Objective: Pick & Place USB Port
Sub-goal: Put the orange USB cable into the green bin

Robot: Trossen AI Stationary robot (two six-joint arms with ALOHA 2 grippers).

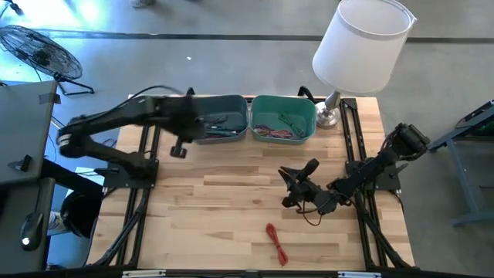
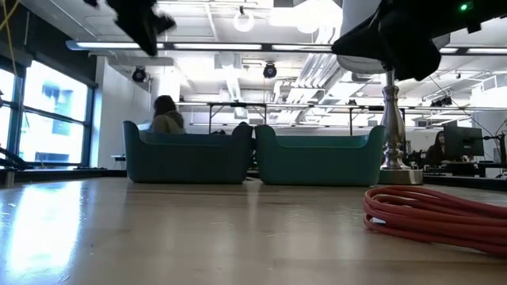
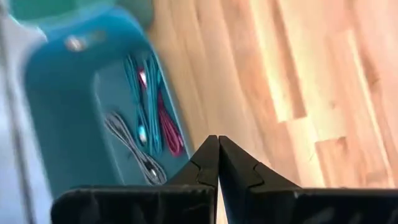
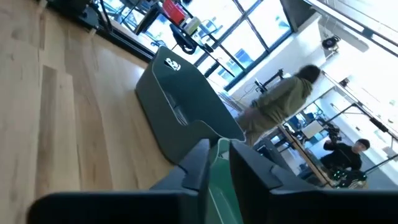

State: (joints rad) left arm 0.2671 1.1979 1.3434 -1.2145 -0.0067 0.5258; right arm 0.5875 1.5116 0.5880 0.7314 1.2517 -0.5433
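Observation:
A coiled red USB cable [image 1: 276, 243] lies flat on the wooden table near its near edge; it shows close up in the low view [image 2: 436, 218]. No gripper touches it. My left gripper [image 1: 180, 147] hangs in the air at the near left corner of the blue bin [image 1: 220, 120], its fingers shut and empty [image 3: 217, 142]. My right gripper [image 1: 299, 171] is raised over the table's right middle, beyond the red cable. It points toward the bins, its fingers a little open and empty [image 4: 219, 152].
The blue bin [image 3: 93, 106] holds several cables, teal, red and grey. The green bin [image 1: 284, 117] beside it also holds cables. A white-shaded lamp [image 1: 361, 46] stands at the far right corner. Bare wood lies between bins and cable. A person [image 4: 283, 99] sits beyond the table.

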